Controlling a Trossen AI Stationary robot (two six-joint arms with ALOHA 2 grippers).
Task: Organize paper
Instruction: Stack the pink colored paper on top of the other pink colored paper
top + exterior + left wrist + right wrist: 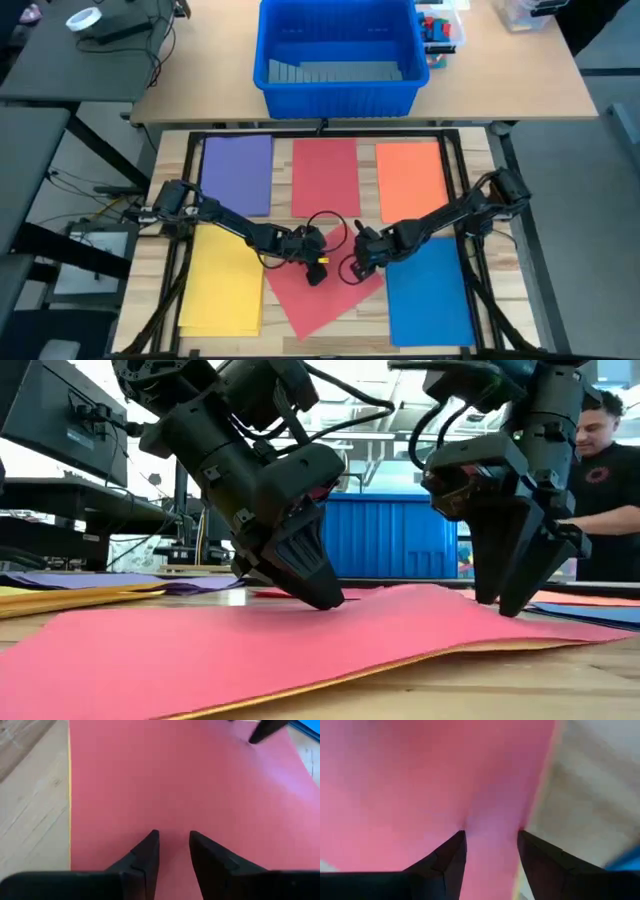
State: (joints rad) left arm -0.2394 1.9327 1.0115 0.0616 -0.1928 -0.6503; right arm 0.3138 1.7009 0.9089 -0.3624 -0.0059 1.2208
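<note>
A red sheet of paper [322, 298] lies turned askew at the table's near middle, with a yellow edge [69, 795] of another sheet showing under it. Flat around it lie a purple sheet [238, 172], a second red sheet [326, 175], an orange sheet [412, 178], a yellow sheet [222, 285] and a blue sheet [428, 290]. My left gripper [316, 268] stands open over the askew sheet's middle. My right gripper [352, 268] stands open near that sheet's right edge. My left gripper sets both fingertips [152, 837] on the askew red sheet's flat middle [174, 820], slanting down from the table's left. The sheet lies on the table between the parted fingers. My right gripper rests its fingertips [460, 837] on the same sheet close to its right edge [540, 795], pointing steeply down. The red paper [490, 827] shows between the parted fingers and lies on the table.
A big blue bin [340, 85] stands beyond the table's far edge, with a clear box of colourful items [440, 30] beside it. A person in a dark shirt [600, 470] stands behind the table at the right.
</note>
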